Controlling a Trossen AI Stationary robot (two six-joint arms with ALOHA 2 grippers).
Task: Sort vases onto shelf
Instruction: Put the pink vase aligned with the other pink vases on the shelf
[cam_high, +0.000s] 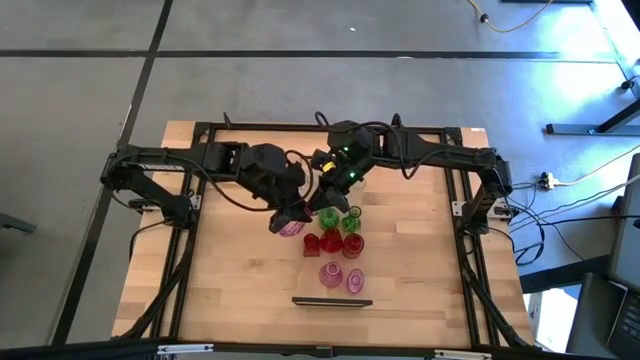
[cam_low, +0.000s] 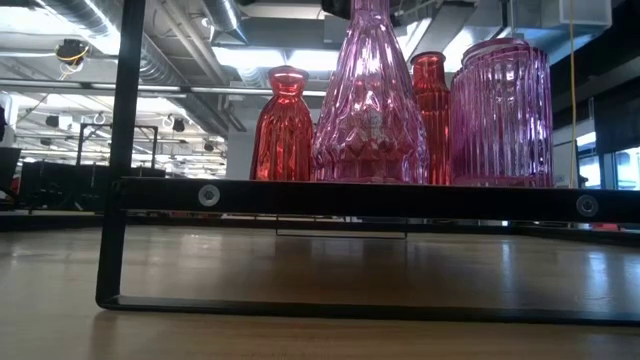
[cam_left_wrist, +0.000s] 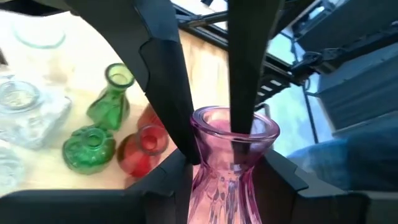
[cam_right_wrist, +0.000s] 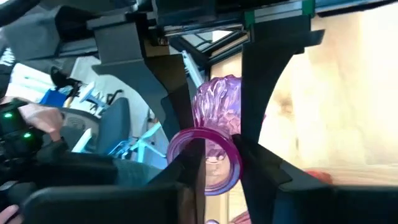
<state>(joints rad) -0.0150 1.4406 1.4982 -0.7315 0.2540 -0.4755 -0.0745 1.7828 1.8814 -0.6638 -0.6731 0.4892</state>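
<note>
In the high view my left gripper (cam_high: 290, 215) is over the middle of the table, part open around a pink vase (cam_high: 290, 228). My right gripper (cam_high: 331, 190) is just to its right, above the green vases (cam_high: 328, 215), and is shut on the same vase (cam_right_wrist: 217, 109). Red vases (cam_high: 330, 242) stand on their bases below the green ones. Two pink vases (cam_high: 341, 277) stand nearer the shelf (cam_high: 332, 301), which lies along the near edge. The low view looks through the shelf's dark frame (cam_low: 350, 200) at pink (cam_low: 370, 100) and red (cam_low: 285, 125) vases. My left gripper's fingers are on either side of the pink vase below its mouth rim (cam_left_wrist: 205, 121), not yet closed. The vase is held tilted in the air between them. My right gripper has the same vase at its mouth rim (cam_right_wrist: 233, 155). One finger (cam_right_wrist: 270, 93) is outside the rim and the other (cam_right_wrist: 186, 118) is inside the mouth. The vase's body points away along the fingers.
Clear glass vases (cam_left_wrist: 25, 106) stand beyond the green (cam_left_wrist: 109, 99) and red (cam_left_wrist: 143, 149) ones in the left wrist view. The table's black frame rails (cam_high: 185, 250) run along both sides. Bare wood lies left and right of the vase cluster.
</note>
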